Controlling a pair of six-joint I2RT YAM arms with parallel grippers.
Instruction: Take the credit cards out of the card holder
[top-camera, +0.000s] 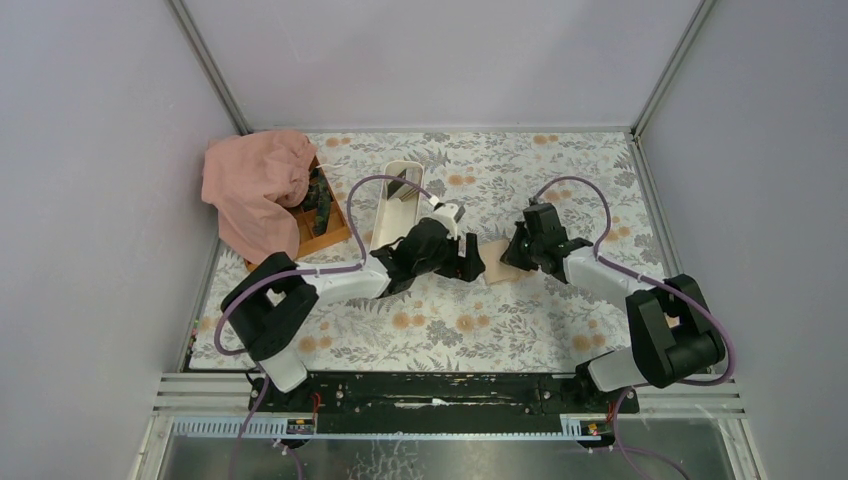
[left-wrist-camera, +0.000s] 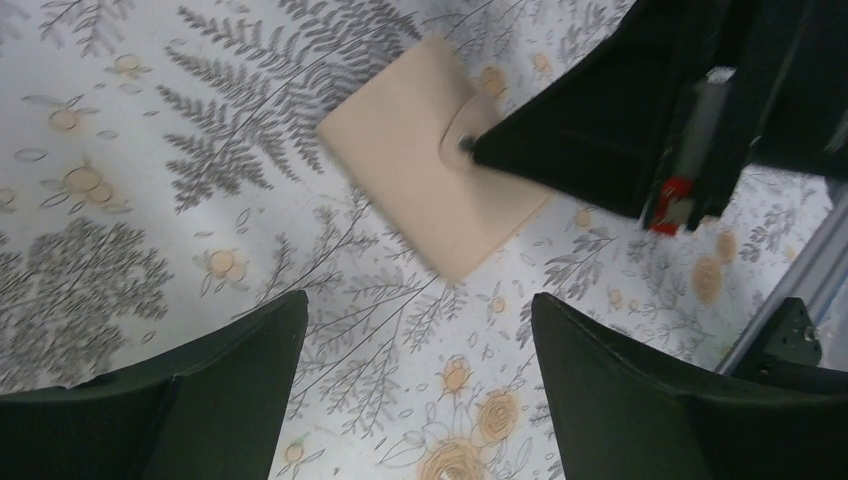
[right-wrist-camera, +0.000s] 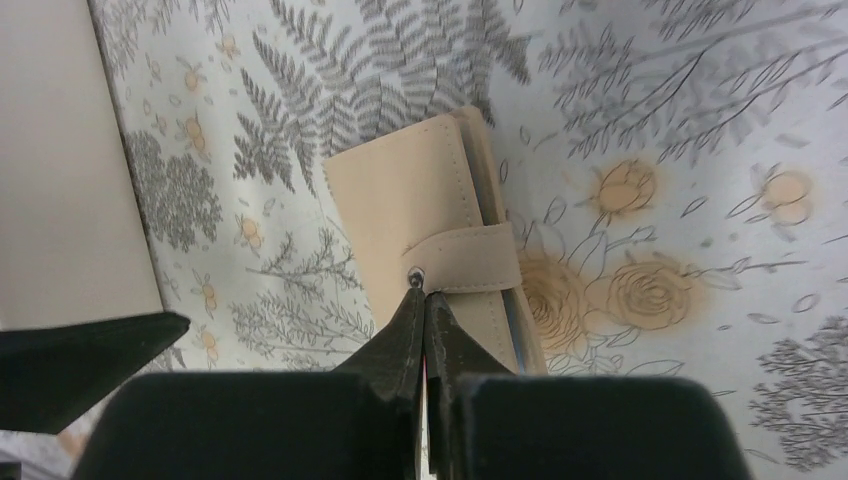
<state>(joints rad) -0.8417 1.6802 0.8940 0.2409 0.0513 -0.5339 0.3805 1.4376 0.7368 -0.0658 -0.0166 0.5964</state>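
Note:
The card holder (top-camera: 497, 270) lies shut on the floral cloth, tan cover up, its strap snapped across it. It also shows in the left wrist view (left-wrist-camera: 410, 150) and the right wrist view (right-wrist-camera: 410, 210), where a thin tan edge shows along its side. The credit cards are hidden. My right gripper (top-camera: 517, 257) is shut, and its tips (right-wrist-camera: 422, 290) touch the snap at the strap's end; it also shows in the left wrist view (left-wrist-camera: 600, 130). My left gripper (top-camera: 470, 262) is open and empty, its jaws (left-wrist-camera: 418, 310) above the cloth just left of the holder.
A long white oval tray (top-camera: 395, 200) stands behind the left gripper and shows in the right wrist view (right-wrist-camera: 70, 150). A brown wooden box (top-camera: 325, 215), partly under a pink cloth (top-camera: 255, 185), sits at the back left. Grey walls enclose the table.

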